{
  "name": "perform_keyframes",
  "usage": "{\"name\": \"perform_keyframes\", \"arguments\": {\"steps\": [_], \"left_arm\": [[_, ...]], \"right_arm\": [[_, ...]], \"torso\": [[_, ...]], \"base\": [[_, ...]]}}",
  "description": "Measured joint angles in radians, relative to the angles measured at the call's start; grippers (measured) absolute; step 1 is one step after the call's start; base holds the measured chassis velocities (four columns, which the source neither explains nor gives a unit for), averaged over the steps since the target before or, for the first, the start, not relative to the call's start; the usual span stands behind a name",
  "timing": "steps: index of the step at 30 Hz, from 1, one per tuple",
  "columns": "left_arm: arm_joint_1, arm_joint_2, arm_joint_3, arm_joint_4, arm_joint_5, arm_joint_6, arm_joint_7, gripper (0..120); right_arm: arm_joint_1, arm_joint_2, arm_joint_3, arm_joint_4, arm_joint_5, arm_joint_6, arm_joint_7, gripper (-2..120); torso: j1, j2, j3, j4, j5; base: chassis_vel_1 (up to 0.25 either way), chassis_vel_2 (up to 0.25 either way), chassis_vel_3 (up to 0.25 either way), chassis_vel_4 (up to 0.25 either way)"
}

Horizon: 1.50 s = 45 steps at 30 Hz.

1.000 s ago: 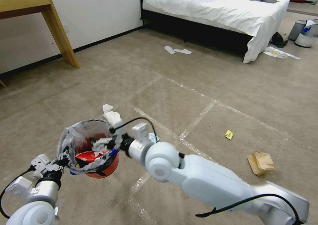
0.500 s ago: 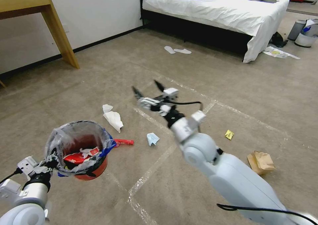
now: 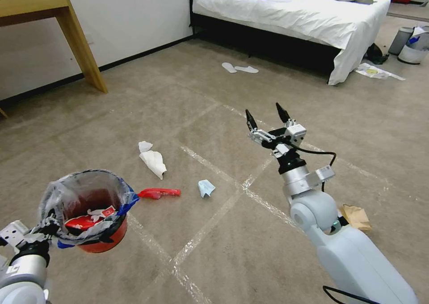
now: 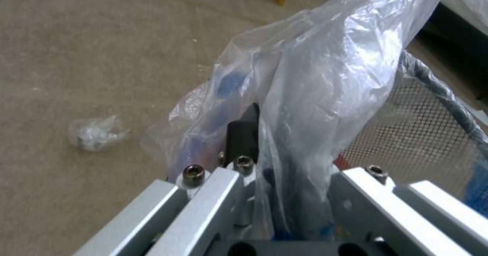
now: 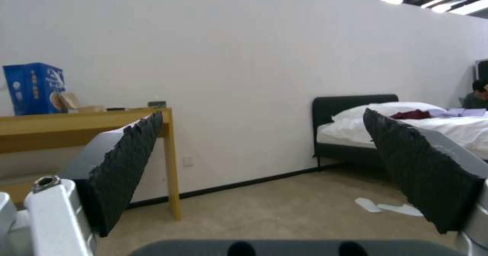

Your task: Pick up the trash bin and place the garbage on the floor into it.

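**Red bin held on left, right hand raised and empty**

Red trash bin (image 3: 91, 219) is off the floor (image 3: 214, 250), held by the left hand (image 3: 38, 234) pinching its rim and clear plastic liner (image 4: 325, 80); the left wrist view shows the black fingers (image 4: 244, 136) clamped through the bag. Inside the bin: red and white scraps.

Right hand (image 3: 267, 116) is up in the air over the taped carpet, fingers spread wide, nothing between them; the right wrist view shows both ridged pads (image 5: 127, 160) well apart, pointing at the wall.

Garbage on the floor:
- white tissues (image 3: 152, 158)
- red wrapper (image 3: 159, 192) just beside the bin
- pale blue scrap (image 3: 206, 187) near a tape line
- brown paper bag (image 3: 356, 217), partly hidden behind the right arm
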Motion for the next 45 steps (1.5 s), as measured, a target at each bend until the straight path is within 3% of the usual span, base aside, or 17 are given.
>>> {"name": "perform_keyframes", "arguments": {"steps": [34,45], "left_arm": [[-0.004,0.002,0.005,-0.002,-0.008,-0.001,-0.003,4],[-0.011,-0.003,0.01,0.005,-0.005,-0.003,-0.003,4]], "right_arm": [[0.006,0.018,-0.04,-0.032,-0.004,-0.004,0.006,100],[0.009,0.02,-0.062,-0.041,-0.006,-0.004,0.006,100]], "torso": [[0.0,0.0,0.0,0.0,-0.0001],[0.0,0.0,0.0,-0.0001,-0.0001]], "base": [[-0.099,0.108,0.099,-0.101],[-0.027,0.024,0.027,-0.029]]}}
